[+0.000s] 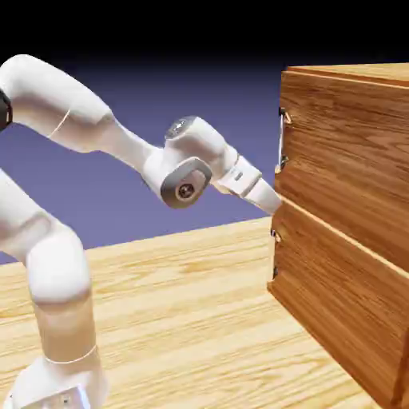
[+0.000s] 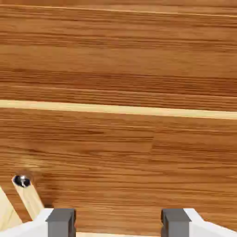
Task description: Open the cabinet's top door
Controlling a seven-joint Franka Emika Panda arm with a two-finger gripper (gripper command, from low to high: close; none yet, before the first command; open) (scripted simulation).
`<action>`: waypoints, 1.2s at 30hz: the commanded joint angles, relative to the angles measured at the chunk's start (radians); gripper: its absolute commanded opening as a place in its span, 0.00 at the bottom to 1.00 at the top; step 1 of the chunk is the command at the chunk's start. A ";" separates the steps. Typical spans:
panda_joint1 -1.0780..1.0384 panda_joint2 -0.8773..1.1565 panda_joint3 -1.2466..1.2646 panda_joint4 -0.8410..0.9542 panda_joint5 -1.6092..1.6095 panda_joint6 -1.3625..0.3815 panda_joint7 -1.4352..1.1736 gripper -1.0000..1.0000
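The cabinet point(image 1: 343, 208) of reddish-brown wood stands at the right of the exterior view. Its top door point(image 1: 282, 120) carries a thin silver vertical handle point(image 1: 282, 140) on the front edge. My gripper point(image 1: 275, 201) is close up against the cabinet front, at the seam between the two doors and below that handle. In the hand view the wood grain point(image 2: 120, 55) fills the picture, crossed by a pale seam point(image 2: 120, 109). My gripper point(image 2: 118, 224) is open, its grey fingertips point(image 2: 61, 222) wide apart with only wood between them. A silver handle end point(image 2: 21, 180) shows off to the lower left, outside the fingers.
The lower door point(image 1: 335, 295) has its own small handle point(image 1: 274, 252) beneath my hand. The light wooden table point(image 1: 184, 319) stretches from the robot's base to the cabinet.
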 commanded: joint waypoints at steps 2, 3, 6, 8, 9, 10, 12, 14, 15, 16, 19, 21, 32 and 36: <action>-0.030 -0.013 0.034 0.014 0.087 -0.005 0.035 0.50; -0.045 -0.020 0.051 0.021 0.131 -0.007 0.053 0.50; -0.090 -0.040 0.102 0.043 0.261 -0.014 0.106 0.50; -0.120 -0.054 0.136 0.057 0.348 -0.018 0.142 0.50; -0.135 -0.060 0.153 0.064 0.392 -0.020 0.160 0.50; -0.150 -0.067 0.171 0.071 0.435 -0.023 0.177 0.50; -0.180 -0.080 0.205 0.085 0.522 -0.027 0.213 0.50; -0.210 -0.094 0.239 0.100 0.609 -0.032 0.248 0.50; -0.225 -0.100 0.256 0.107 0.653 -0.034 0.266 0.50; -0.240 -0.107 0.273 0.114 0.696 -0.036 0.284 0.50; -0.285 -0.127 0.324 0.135 0.827 -0.043 0.337 0.50; -0.315 -0.140 0.358 0.149 0.914 -0.047 0.372 0.50; -0.481 -0.214 0.546 0.228 1.392 -0.072 0.567 0.50; -0.541 -0.241 0.614 0.256 1.566 -0.081 0.638 0.50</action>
